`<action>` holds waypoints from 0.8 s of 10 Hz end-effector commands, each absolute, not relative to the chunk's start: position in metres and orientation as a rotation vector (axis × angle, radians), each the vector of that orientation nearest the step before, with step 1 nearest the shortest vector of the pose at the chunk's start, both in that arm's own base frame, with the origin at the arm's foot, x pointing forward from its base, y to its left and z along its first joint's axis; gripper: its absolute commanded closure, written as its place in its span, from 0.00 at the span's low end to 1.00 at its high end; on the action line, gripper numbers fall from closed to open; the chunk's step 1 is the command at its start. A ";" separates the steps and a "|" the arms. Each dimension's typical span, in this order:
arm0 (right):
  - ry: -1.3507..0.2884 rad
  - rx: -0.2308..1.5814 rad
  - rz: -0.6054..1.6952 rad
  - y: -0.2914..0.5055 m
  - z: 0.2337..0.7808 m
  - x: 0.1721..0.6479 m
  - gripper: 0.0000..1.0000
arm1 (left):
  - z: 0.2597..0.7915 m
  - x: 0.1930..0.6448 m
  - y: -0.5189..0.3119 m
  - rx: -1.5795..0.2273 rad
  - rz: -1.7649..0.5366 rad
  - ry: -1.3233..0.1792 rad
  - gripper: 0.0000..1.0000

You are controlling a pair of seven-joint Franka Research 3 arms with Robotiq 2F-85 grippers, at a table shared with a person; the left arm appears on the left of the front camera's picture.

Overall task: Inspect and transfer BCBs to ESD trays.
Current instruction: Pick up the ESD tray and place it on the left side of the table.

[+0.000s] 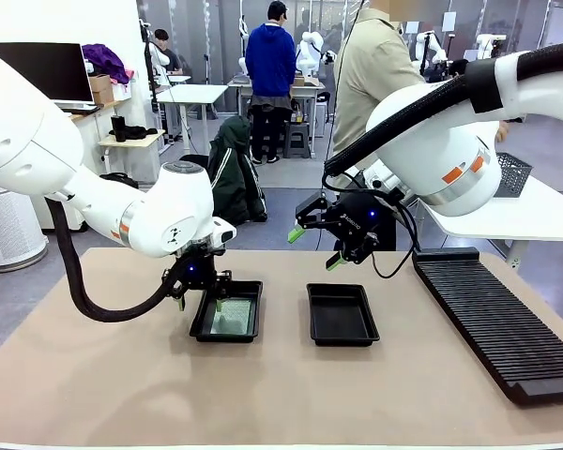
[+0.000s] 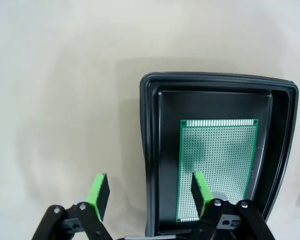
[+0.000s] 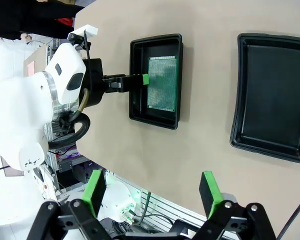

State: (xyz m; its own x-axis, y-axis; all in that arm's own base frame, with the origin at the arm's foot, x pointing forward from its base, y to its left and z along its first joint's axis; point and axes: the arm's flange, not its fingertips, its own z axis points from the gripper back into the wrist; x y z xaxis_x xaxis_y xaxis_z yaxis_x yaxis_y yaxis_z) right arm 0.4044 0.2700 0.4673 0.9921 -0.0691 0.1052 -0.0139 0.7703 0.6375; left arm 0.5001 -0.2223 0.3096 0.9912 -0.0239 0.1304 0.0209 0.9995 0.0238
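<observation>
Hovering left gripper (image 2: 148, 192), jaws apart, above BCB (image 2: 217, 165) in ESD tray (image 2: 210, 102).

The worktop (image 1: 75, 375) is light brown. Behind it the floor (image 1: 291, 202) is grey. A white desk (image 1: 192, 94) stands far back, and a white side table (image 1: 516, 216) is on the right. A dark screen (image 1: 39, 70) sits on the left by a white wall (image 1: 113, 23).

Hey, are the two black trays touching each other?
Apart. The front view shows a strip of bare table between the left tray, holding a green board, and the empty right tray.
</observation>
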 end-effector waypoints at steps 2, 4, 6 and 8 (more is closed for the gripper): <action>-0.123 0.692 -0.037 0.270 0.468 0.405 0.00 | 0.312 0.507 -0.223 0.016 -0.040 -0.105 0.25; -0.123 0.692 -0.037 0.270 0.468 0.405 0.00 | 0.312 0.508 -0.224 0.015 -0.042 -0.101 0.34; -0.123 0.692 -0.037 0.270 0.468 0.405 0.00 | 0.312 0.510 -0.223 0.011 -0.040 -0.102 0.43; -0.123 0.692 -0.037 0.270 0.468 0.405 0.00 | 0.313 0.511 -0.222 0.008 -0.040 -0.100 0.52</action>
